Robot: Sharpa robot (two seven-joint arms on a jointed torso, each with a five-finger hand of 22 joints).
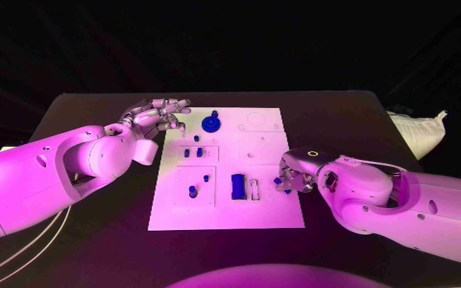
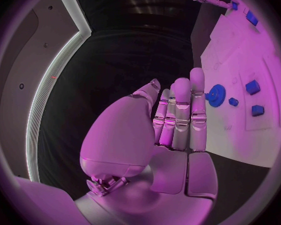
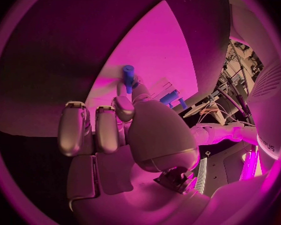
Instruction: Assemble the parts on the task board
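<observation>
The white task board [image 1: 271, 201] lies in the middle of the black table. On it I see a blue gear [image 1: 211, 125] near the far edge, a blue block [image 1: 237, 186] standing in a slot, and several small blue pieces such as one [image 1: 193, 191] on the left half. My right hand [image 1: 296, 173] is at the board's right edge and pinches a small blue peg [image 3: 128, 73] between thumb and a finger, well above the board [image 3: 165, 45]. My left hand [image 1: 154, 118] hovers by the board's far left corner, fingers extended [image 2: 181, 117], holding nothing, with the gear [image 2: 216, 93] just beyond its fingertips.
A white bag [image 1: 420, 131] lies at the table's right edge. Black table surface surrounds the board on every side, and my left forearm [image 1: 67, 168] lies over the table to the board's left.
</observation>
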